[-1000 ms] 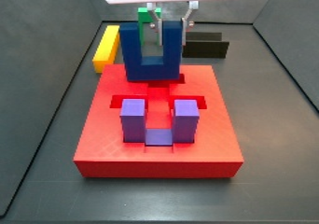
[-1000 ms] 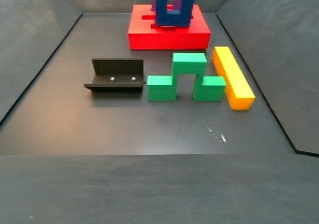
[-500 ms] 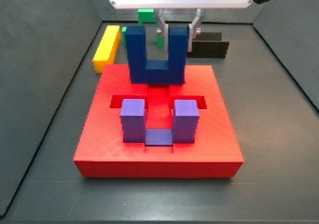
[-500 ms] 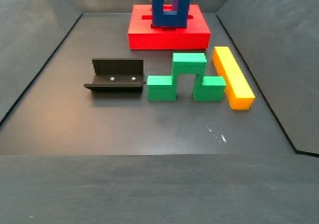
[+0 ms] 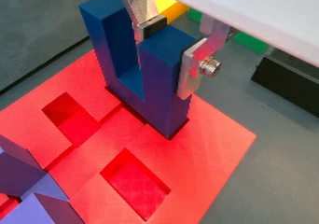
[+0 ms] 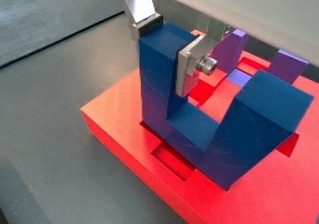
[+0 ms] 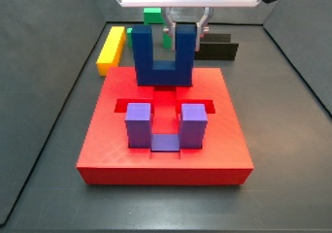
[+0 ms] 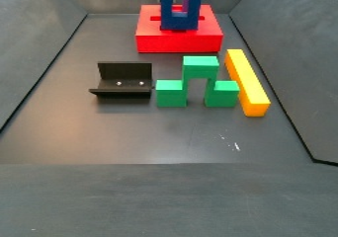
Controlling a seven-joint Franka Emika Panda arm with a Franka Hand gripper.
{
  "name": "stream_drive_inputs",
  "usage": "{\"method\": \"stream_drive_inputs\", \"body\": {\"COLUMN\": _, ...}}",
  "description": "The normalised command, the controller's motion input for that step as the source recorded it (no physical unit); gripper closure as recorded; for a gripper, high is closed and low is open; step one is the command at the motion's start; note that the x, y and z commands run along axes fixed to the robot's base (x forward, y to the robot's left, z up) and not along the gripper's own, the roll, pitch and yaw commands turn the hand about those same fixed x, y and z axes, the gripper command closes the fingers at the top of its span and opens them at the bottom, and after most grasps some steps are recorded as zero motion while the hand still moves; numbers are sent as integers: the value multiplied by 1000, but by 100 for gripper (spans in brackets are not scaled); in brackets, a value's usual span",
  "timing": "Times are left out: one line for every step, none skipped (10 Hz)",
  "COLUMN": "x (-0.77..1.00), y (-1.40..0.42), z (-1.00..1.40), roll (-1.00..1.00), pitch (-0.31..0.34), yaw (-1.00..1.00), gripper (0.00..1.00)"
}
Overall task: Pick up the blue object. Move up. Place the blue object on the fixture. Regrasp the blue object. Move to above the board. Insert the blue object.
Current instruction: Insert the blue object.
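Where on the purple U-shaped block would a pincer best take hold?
On one upright prong of the purple block, coming straight down: both prongs stand clear above the board, its base sunk in a recess. The pincer is now shut on the blue object.

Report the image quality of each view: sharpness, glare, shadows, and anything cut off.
Both wrist views are sharp on the blue object and the gripper; the board shows no glare. In a side view, the gripper mount is overexposed white and the fixture is partly hidden. In a side view, the floor is evenly lit with soft shadows.
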Motion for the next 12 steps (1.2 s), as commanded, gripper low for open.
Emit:
{"method": "stream_drive_inputs", "body": {"x": -80, "y": -66, "z": -140, "roll": 76, "pitch": 0, "yaw": -17, "gripper": 100}}
{"method": "stream_drive_inputs", "body": {"x": -31, "y": -171, "z": -269, "roll": 190, "pitch": 0, "yaw": -3, "gripper": 100}}
{"method": "stream_drive_inputs", "body": {"x": 0, "y": -197, "z": -289, "roll": 281, "pitch": 14, "yaw": 0, "gripper": 100}}
{"method": "stream_drive_inputs", "body": {"x": 214, "y": -186, "z": -249, "roll": 333, "pitch": 70, "yaw": 0, "gripper": 100}}
{"method": "stream_drive_inputs", "body": {"x": 209, "y": -203, "z": -317, "roll": 280, "pitch": 57, "yaw": 0, "gripper": 100}}
{"method": "stream_drive_inputs", "body": {"x": 343, "y": -203, "z": -426, "roll": 151, "pitch": 59, "yaw": 0, "gripper": 100}}
{"method": "stream_drive_inputs", "body": {"x": 486, "y": -131, "z": -631, "roll": 57, "pitch": 36, "yaw": 0, "gripper": 100}}
{"method": "stream_drive_inputs", "body": {"x": 589, "y": -6, "z": -697, "roll": 0, "pitch": 59, "yaw": 0, "gripper": 100}}
{"method": "stream_drive_inputs", "body": {"x": 429, "y": 123, "z": -557, "roll": -80, "pitch": 124, "yaw": 0, "gripper": 100}}
{"method": "stream_drive_inputs", "body": {"x": 300, "y": 314, "z": -394, "roll": -237, "pitch": 151, "yaw": 0, "gripper": 100}}
{"method": "stream_drive_inputs", "body": {"x": 274, "y": 491, "z": -254, "roll": -361, "pitch": 157, "yaw": 0, "gripper": 100}}
{"method": "stream_drive_inputs", "body": {"x": 246, "y": 374, "z": -397, "roll": -300, "pitch": 119, "yaw": 0, "gripper": 100}}
